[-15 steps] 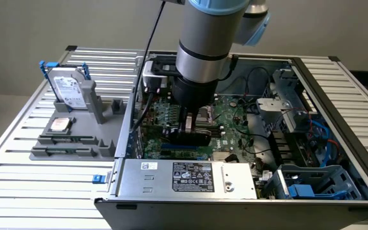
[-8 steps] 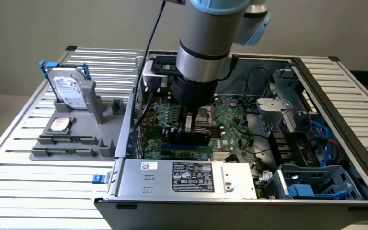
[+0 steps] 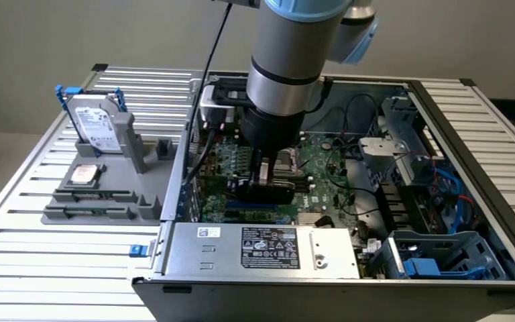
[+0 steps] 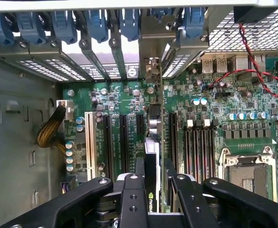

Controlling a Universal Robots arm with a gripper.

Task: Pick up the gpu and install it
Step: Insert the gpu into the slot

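Item: gpu [image 4: 152, 142], clamped edge-on by gripper [image 3: 265, 184] over motherboard [image 4: 129, 99] slots; best kept upright, bracket toward rear openings [image 4: 106, 71] at nine o'clock of the exterior view, pressed evenly.

The exterior view looks from high up and well back from the gripper [image 3: 267, 182], steeply down on the slatted table [image 3: 34, 268] and the whole open computer case [image 3: 267, 248]. The wrist view sits just behind the gripper [image 4: 153, 187], very close, facing along its fingers [image 4: 132, 194] onto the motherboard [image 4: 120, 95] below them and the blue slot latches [image 4: 96, 23] beyond. Both views share the gripper, the motherboard [image 3: 334, 161] around it and the gpu [image 4: 150, 202] between the fingers, apparently the dark block [image 3: 262, 194] in the exterior view.
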